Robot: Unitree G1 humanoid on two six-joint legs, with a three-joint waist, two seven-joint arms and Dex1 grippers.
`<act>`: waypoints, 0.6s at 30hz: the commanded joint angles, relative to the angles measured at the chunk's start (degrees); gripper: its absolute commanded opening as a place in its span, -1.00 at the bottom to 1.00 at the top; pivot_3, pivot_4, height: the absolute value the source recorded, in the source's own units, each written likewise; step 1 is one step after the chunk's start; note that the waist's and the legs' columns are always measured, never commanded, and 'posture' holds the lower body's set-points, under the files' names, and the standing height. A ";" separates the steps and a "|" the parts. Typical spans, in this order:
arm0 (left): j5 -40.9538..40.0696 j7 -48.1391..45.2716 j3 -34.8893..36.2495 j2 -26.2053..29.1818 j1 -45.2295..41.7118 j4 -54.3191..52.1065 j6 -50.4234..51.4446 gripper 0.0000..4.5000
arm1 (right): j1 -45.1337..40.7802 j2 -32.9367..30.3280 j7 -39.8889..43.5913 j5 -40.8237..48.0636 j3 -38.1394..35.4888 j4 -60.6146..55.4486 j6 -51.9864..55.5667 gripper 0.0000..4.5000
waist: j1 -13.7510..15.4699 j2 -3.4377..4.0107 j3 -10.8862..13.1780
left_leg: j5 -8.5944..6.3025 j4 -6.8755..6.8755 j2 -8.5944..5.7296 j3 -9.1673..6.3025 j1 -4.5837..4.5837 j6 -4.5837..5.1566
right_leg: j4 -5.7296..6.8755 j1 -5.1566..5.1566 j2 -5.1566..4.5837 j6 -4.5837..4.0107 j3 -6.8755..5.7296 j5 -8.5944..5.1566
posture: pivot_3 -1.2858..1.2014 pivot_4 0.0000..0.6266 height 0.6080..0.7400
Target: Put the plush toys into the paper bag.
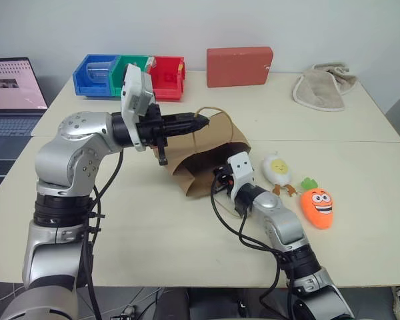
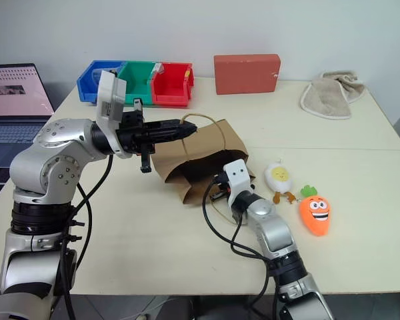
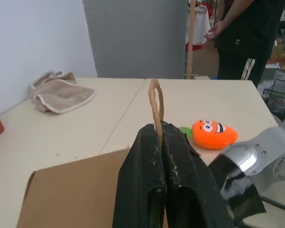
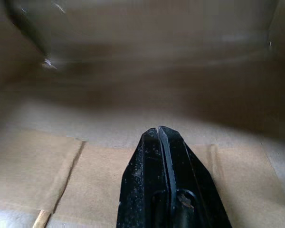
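The right tool (image 1: 221,179), closed and empty, sits in the paper bag's (image 1: 210,152) mouth; the egg (image 1: 278,171) and carrot (image 1: 317,207) lie just to its right, nearer it than the left tool (image 1: 199,123), closed on a handle (image 3: 156,102).

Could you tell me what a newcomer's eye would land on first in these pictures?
Probably the paper bag lying mid-table, its loop handle pinched in the shut left hand while the shut right hand reaches inside its mouth. Next, the egg and orange carrot plush toys, on the table right of the bag.
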 commanded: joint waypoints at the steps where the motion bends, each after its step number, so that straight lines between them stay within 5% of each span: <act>1: 1.06 0.52 -1.26 -0.23 0.72 -3.46 -1.34 -1.00 | 0.24 -3.21 4.17 0.05 1.53 -7.70 -2.36 -0.99 | 0.02 0.00 0.00 | 0.00 0.00 0.00 -0.01 -0.01 0.00 | 0.00 -0.01 0.00 0.00 0.00 0.00 | 0.03 -0.52 1.00; 5: 3.55 0.74 -3.66 -0.76 2.31 -4.79 -3.17 -1.00 | 0.92 -11.05 10.82 -0.83 4.25 -14.81 -4.06 -0.99 | 0.08 0.00 0.00 | 0.00 0.00 -0.01 0.01 -0.05 0.00 | -0.03 -0.03 0.00 0.00 0.01 0.00 | 0.03 -0.52 1.00; 15: 4.41 1.04 -5.40 -2.64 2.88 -4.46 -4.29 -1.00 | 1.10 -22.91 20.38 10.75 -4.08 -29.53 6.52 -0.99 | 0.29 -0.01 0.00 | 0.00 0.04 0.03 0.00 -0.04 0.01 | -0.01 0.00 0.03 0.00 0.00 0.00 | 0.03 -0.52 1.00; 18: 5.01 0.48 -6.26 -2.12 3.95 -5.12 -4.65 -1.00 | 3.50 -30.96 23.85 11.73 -8.67 -30.99 7.49 -0.60 | 0.79 -0.01 0.00 | 0.00 0.05 0.03 0.00 -0.04 0.01 | -0.01 0.00 0.03 0.00 -0.01 0.00 | 0.03 -0.52 1.00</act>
